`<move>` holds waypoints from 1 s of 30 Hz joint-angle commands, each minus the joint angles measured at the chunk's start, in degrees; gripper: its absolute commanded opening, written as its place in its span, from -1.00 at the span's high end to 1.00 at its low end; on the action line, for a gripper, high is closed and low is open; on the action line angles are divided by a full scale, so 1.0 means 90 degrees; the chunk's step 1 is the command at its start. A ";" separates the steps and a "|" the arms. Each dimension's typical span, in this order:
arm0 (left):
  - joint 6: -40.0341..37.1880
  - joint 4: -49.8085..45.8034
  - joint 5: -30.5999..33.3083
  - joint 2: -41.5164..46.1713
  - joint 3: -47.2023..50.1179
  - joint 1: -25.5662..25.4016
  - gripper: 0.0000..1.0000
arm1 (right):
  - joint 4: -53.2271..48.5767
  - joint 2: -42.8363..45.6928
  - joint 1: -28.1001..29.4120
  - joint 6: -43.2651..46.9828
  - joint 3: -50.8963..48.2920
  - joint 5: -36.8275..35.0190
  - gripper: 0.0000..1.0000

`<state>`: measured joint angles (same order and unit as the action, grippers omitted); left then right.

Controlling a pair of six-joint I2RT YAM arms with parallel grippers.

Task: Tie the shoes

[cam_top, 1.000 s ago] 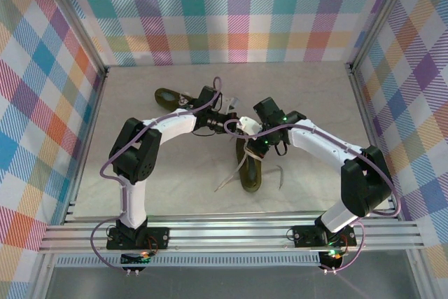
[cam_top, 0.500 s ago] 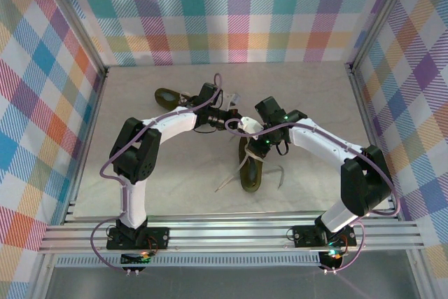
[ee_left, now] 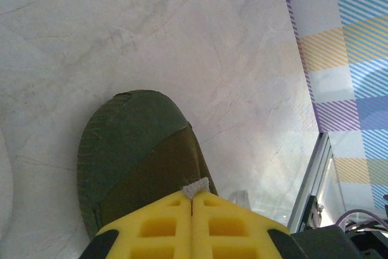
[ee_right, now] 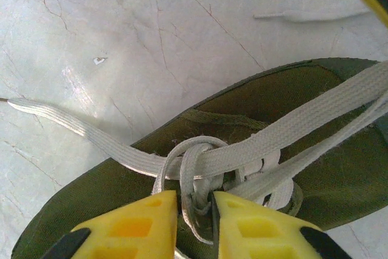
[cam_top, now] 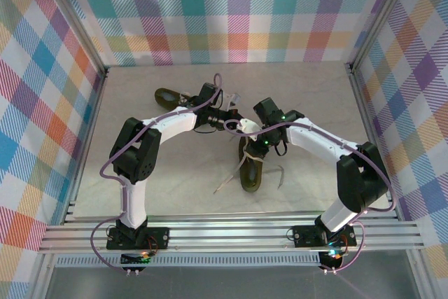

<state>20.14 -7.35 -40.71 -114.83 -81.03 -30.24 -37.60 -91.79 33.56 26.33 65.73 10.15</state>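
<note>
One olive-green shoe [cam_top: 250,171] lies mid-table, and the other shoe [cam_top: 166,95] lies at the back left. Both grippers meet above the mid-table shoe's laced part. My left gripper [cam_top: 227,118] is shut, its yellow fingers [ee_left: 157,225] pinching a short bit of cream lace [ee_left: 196,187] above the shoe's toe [ee_left: 133,144]. My right gripper [ee_right: 194,201] has its jaws slightly apart, and a loop of the lace knot [ee_right: 197,156] sits loosely in the gap. A taut lace strand [ee_right: 303,125] runs off up and to the right across the shoe [ee_right: 267,98].
Loose lace ends trail on the table left [cam_top: 224,183] and right [cam_top: 280,173] of the near shoe. Another lace end lies flat on the marbled surface [ee_right: 60,119]. Checked walls and an aluminium frame post [ee_left: 312,186] enclose the workspace.
The right gripper's jaws have parted a little around the lace loop. The left gripper stays shut on its lace, and both arms have barely shifted.
</note>
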 commanded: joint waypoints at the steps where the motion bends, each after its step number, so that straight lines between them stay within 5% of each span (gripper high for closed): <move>1: 0.0037 0.0095 -0.0114 -0.0057 0.0067 0.0010 1.00 | -0.0089 -0.0124 0.0002 0.0073 0.0079 0.0224 0.70; 7: 0.0008 0.0046 -0.0077 -0.0054 0.0053 0.0010 1.00 | -0.0090 0.0087 0.0000 0.0122 -0.0033 0.0278 1.00; 30: -0.0002 0.0060 -0.0071 -0.0151 0.0039 0.0010 1.00 | 0.0467 0.0979 -0.0067 -0.0278 -0.0389 0.0723 1.00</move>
<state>20.14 -7.35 -40.69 -114.93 -81.03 -30.24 -34.48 -84.55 33.34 24.47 62.70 14.46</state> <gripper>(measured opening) 0.053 0.045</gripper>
